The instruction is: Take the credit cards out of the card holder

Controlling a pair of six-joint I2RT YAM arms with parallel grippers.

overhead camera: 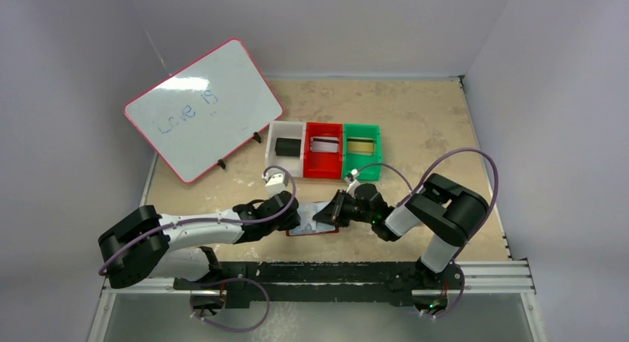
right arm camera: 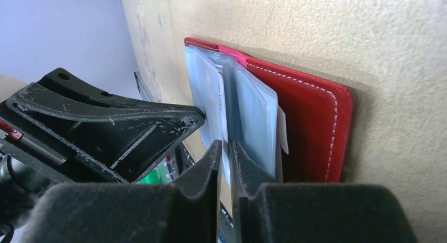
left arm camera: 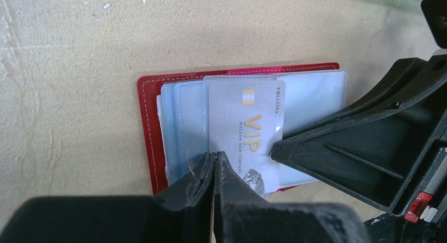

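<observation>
Right end effector [right arm camera: 225, 154] pinching thin edge of VIP card [left arm camera: 246, 128], jaws nearly together; left end effector [left arm camera: 215, 168] closed, pinning card holder [left arm camera: 149, 128] lying open on table; three credit cards [overhead camera: 324, 144] sitting in bins [overhead camera: 323, 168]; VIP card still sleeved, pull-out remaining.

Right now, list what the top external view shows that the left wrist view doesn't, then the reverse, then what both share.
Only the top external view: the whiteboard and the white bin and red bin side by side.
Only the left wrist view: the silver card printed VIP, lying among the clear sleeves, with the left pincer closed at its near edge and the right pincer at its side.
Both: the card holder open on the table, with the two pincers meeting over it.
</observation>
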